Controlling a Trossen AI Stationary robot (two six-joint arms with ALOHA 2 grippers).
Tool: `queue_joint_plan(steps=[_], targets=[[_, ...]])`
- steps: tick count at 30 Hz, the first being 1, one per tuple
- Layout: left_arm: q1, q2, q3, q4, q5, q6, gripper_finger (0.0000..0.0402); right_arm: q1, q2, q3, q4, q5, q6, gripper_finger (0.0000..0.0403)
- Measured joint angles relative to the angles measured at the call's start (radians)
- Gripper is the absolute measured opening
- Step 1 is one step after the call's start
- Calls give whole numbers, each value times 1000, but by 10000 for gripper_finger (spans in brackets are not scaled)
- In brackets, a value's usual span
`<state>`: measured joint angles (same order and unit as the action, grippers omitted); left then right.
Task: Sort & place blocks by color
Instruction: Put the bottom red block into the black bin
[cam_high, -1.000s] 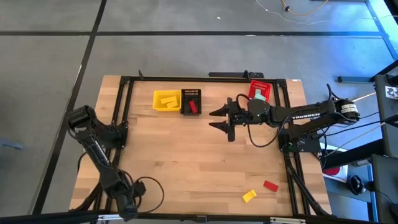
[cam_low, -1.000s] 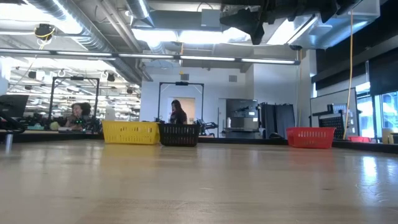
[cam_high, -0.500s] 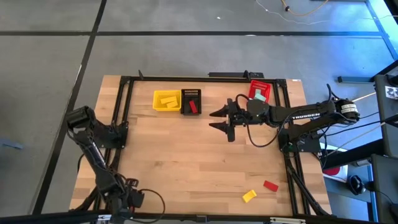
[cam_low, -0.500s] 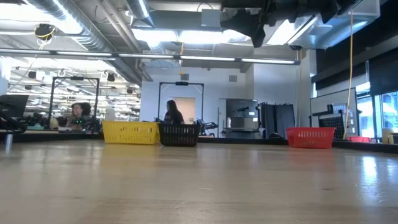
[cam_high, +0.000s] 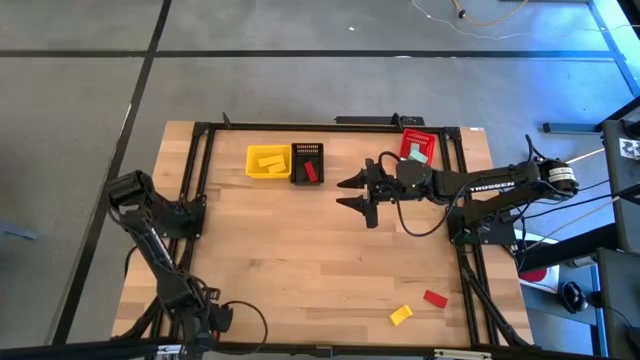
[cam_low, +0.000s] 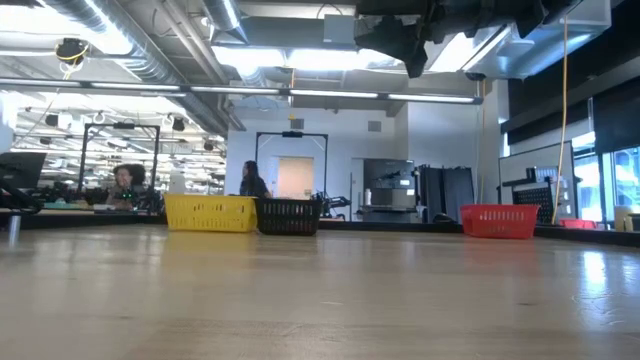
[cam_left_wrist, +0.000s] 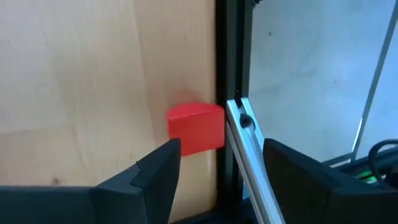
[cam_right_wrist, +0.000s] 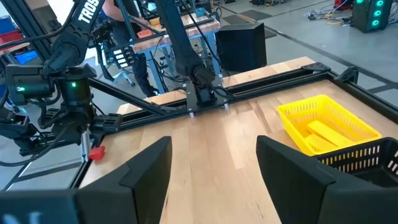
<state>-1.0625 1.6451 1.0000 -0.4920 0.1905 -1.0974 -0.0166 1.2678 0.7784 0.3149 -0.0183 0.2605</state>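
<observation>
Blocks first: a small red block with one rounded side (cam_left_wrist: 194, 127) lies flat on the pale wooden table (cam_high: 300, 260), hard against the black metal frame rail (cam_left_wrist: 231, 74) at the 7 o'clock corner. My left gripper (cam_left_wrist: 221, 149) hovers low just short of it, jaws spread, nothing between them; the block sits ahead of the tips, untouched.

My right gripper (cam_high: 348, 193) hangs in the air over the table a little toward 1 o'clock from the middle, jaws also spread and empty, pointing toward 9 o'clock.

At 5 o'clock a flat yellow block (cam_high: 400, 315) and a flat red block (cam_high: 434, 298) lie near each other on the wood, not touching.

Along the far edge, the yellow slotted plastic basket (cam_high: 252, 160) at 11 o'clock holds two yellow bars (cam_high: 270, 160). The black slotted basket (cam_high: 307, 150) touches its side at 12 o'clock and holds a red bar (cam_high: 309, 172). The red slotted basket (cam_high: 422, 136) at 1 o'clock holds a pale teal piece (cam_high: 414, 154).
</observation>
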Motion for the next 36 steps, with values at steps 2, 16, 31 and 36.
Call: queue_joint_plan(steps=[2,16,31,36], targets=[[10,0,0,4,-9,6,226,0,0,0,-1,0,0,236],[41,0,0,-1,-10,62,224,0,0,0,-6,0,0,236],[46,0,-16,-58,-23,136,303,0,0,0,-7,0,1,236],[48,0,-17,-54,-26,121,340,0,0,0,-7,0,1,236]])
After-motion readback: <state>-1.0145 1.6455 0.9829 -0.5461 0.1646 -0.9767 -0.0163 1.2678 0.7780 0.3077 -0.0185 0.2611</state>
